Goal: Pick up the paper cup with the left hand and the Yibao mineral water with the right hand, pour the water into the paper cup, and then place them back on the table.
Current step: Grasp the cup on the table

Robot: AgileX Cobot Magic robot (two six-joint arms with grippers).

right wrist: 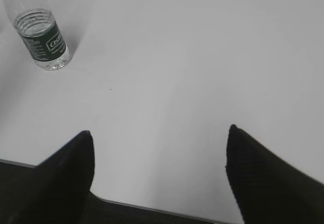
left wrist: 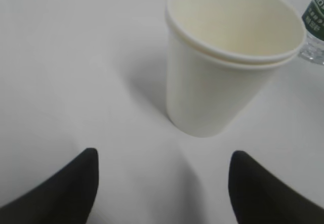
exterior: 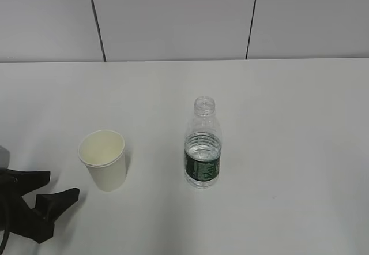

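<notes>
Exterior view: both arms wait short of their targets, nothing grasped yet.

The small cream-white paper cup [exterior: 103,160] stands upright on the wide white surface [exterior: 288,122], with the clear, green-labelled Yibao mineral water bottle [exterior: 202,145] upright just to its right, capless for pouring. The left end effector [left wrist: 162,183] gapes wide and empty, lined up near the cup; the right end effector [right wrist: 159,173] is equally spread, empty, well apart from the bottle.

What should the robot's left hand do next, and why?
Probably slide the left tool forward until its open fingers sit on either side of the cup. The cup stands upright just ahead of it, untouched, and the bottle is also not yet held.
</notes>
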